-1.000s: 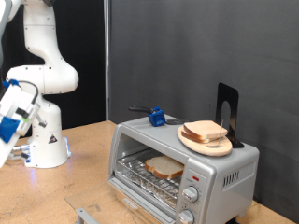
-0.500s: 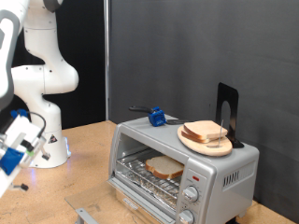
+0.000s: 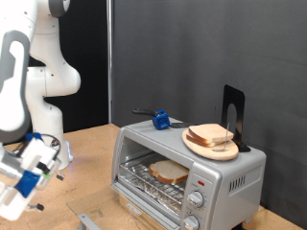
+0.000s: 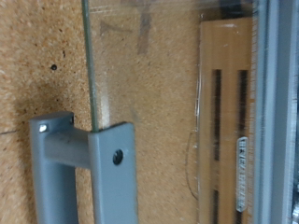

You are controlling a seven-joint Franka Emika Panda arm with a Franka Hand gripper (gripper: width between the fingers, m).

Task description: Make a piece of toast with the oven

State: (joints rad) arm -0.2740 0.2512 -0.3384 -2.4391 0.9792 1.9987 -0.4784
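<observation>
The oven stands at the exterior view's right with its glass door folded down open. One piece of toast lies on the wire rack inside. My gripper hangs low at the exterior view's left, well apart from the oven, with nothing visible between its fingers. The wrist view does not show the fingers. It looks down on the open glass door, its grey handle and part of the oven front.
A wooden plate with stacked bread slices sits on the oven's top, beside a black bookend and a blue-handled tool. The robot's white base stands on the wooden table.
The gripper has dropped lower and swung toward the exterior view's right, closer to the table and the open door. The oven and bread have not moved.
</observation>
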